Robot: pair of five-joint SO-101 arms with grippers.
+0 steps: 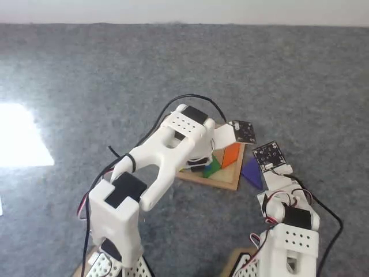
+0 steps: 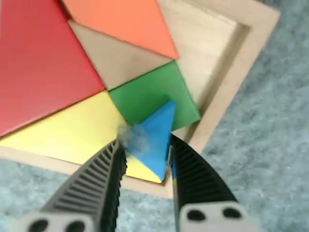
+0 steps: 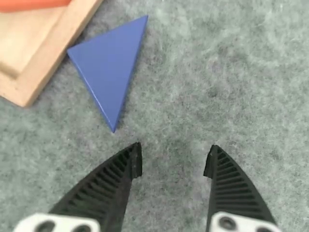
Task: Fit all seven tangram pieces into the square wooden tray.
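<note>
The left gripper (image 2: 145, 151) is pinching a small light-blue triangle (image 2: 155, 134) between nearly closed jaws, holding it over the green piece (image 2: 149, 92) near a corner of the wooden tray (image 2: 231, 72). Red (image 2: 38, 63), orange (image 2: 120, 19) and yellow (image 2: 72, 130) pieces are lying inside; the tan patch between them may be another piece. The right gripper (image 3: 173, 157) is hanging partly open and empty over the grey mat (image 3: 231, 72), near a dark-blue triangle (image 3: 108, 63) lying just beside the tray.

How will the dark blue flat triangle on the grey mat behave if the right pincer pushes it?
The dark blue flat triangle looks thin and rigid: probably stiff and light. Flat on the fuzzy grey mat, it should slide rather than roll, perhaps pivoting. Its smooth, low edges may slip from the open right pincer.
</note>
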